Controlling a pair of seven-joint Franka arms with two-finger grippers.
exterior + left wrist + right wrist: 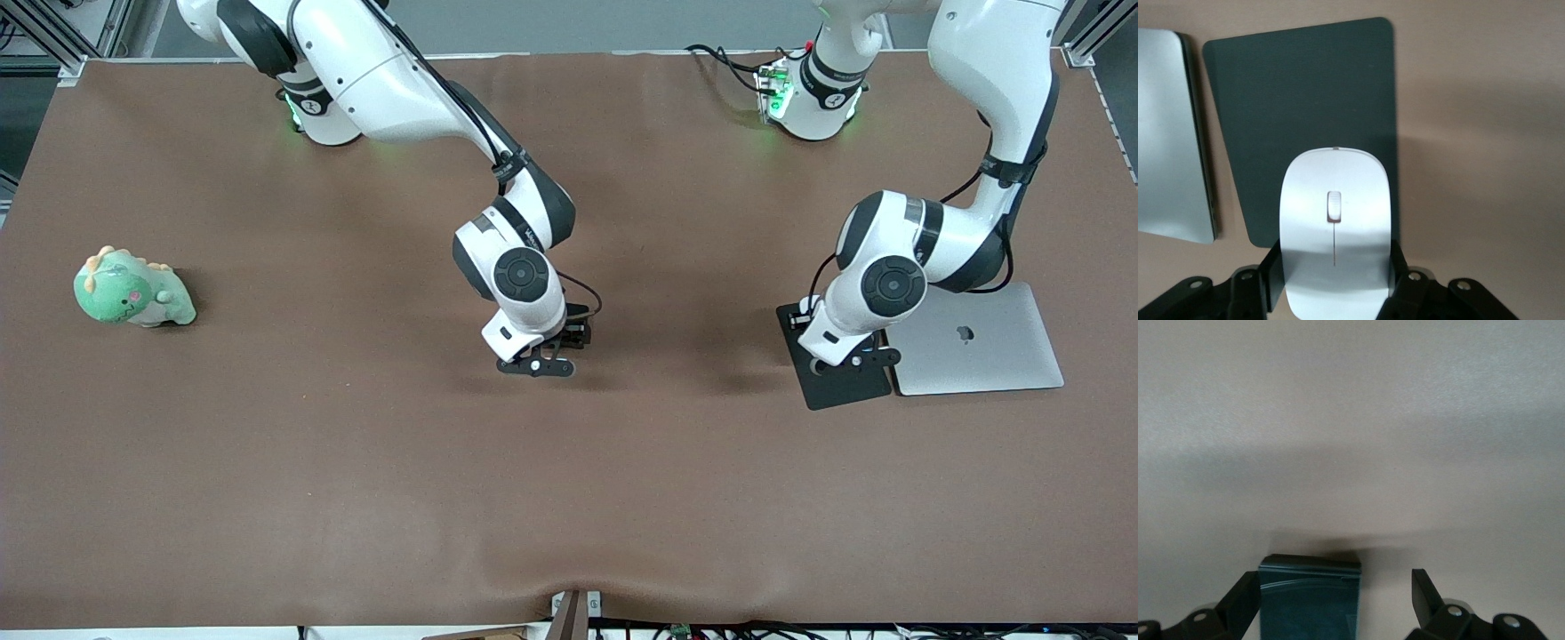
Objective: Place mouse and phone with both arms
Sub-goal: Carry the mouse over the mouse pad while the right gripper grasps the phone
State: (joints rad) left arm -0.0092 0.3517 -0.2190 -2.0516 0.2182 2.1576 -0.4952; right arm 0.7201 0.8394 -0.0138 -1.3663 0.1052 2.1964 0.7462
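My left gripper point(845, 358) is shut on the white mouse point(1335, 220), both fingers pressed on its sides. It holds the mouse low over the black mouse pad point(1305, 93), which lies beside the laptop; in the front view the hand hides most of the mouse. My right gripper point(536, 364) is open, low over the middle of the table. In the right wrist view the black phone point(1308, 600) lies between its jaws point(1337, 597). One finger touches the phone's side and the other finger point(1426, 593) stands apart from it. In the front view the hand hides the phone.
A closed silver laptop point(978, 342) lies beside the mouse pad point(845, 387) at the left arm's end. A green dinosaur plush toy point(132, 289) sits at the right arm's end. Brown cloth covers the table.
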